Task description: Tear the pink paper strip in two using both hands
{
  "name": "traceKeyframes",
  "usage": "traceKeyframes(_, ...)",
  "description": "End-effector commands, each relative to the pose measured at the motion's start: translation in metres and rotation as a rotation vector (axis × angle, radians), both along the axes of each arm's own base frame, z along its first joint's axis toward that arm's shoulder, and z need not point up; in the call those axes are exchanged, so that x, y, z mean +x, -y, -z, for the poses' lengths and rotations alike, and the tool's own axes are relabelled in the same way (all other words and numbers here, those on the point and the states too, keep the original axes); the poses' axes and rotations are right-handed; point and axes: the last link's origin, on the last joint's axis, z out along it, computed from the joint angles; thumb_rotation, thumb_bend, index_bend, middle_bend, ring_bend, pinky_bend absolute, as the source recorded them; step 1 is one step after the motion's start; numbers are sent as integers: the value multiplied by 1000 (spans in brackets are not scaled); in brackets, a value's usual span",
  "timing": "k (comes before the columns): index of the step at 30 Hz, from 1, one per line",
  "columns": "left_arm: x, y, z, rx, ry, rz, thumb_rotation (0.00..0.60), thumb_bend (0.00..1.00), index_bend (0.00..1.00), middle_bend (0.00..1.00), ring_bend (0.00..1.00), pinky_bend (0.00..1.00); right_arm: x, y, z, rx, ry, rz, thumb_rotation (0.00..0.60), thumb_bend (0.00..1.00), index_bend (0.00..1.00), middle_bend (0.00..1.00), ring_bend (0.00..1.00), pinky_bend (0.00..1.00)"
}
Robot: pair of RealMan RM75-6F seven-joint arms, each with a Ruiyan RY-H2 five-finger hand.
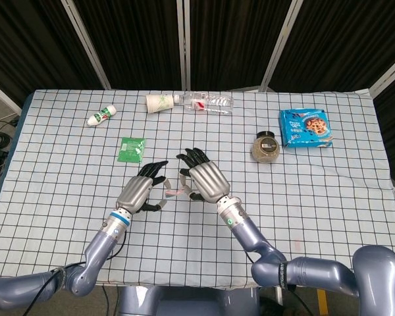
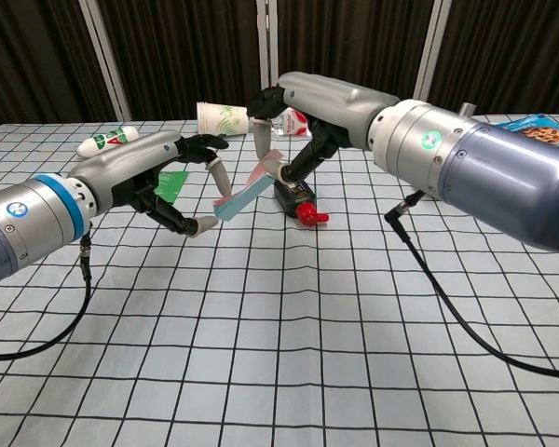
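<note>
Spanning both hands, pink paper strip point(image 2: 246, 191): right hand point(image 2: 293, 130) pinching one end, left hand point(image 2: 172, 182) spread around the other.

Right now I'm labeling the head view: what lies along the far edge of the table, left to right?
Small white bottle → paper cup → clear water bottle → blue cookie box.

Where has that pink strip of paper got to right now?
The pink paper strip is held above the table's middle by the right hand, with the left hand open around its other end, just in front of a small dark bottle.
</note>
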Motion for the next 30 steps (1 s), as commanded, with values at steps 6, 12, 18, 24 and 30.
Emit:
traceKeyframes(6,2,2,1,1,0,-3,600,370,449,0,0,0,-1,-2,0,3,-4,-5,600,421,719,150,0,0)
traceKeyframes(12,3,4,3,-5,8,-11,600,398,493,0,0,0,0,-2,0,6,1,-4,600,422,719,151,0,0)
traceKeyframes(18,4,3,4,2,6,-19,600,437,556,0,0,0,-1,-3,1,8,-2,-6,600,421,719,150,0,0)
traceKeyframes(24,7,4,6,-3,11,-28,600,510,599,0,0,0,0,-5,0,13,0,-16,600,422,720,151,0,0)
traceKeyframes(30,7,4,6,-1,6,-35,600,527,630,0,0,0,2,-8,-2,15,4,-33,600,424,721,152,0,0)
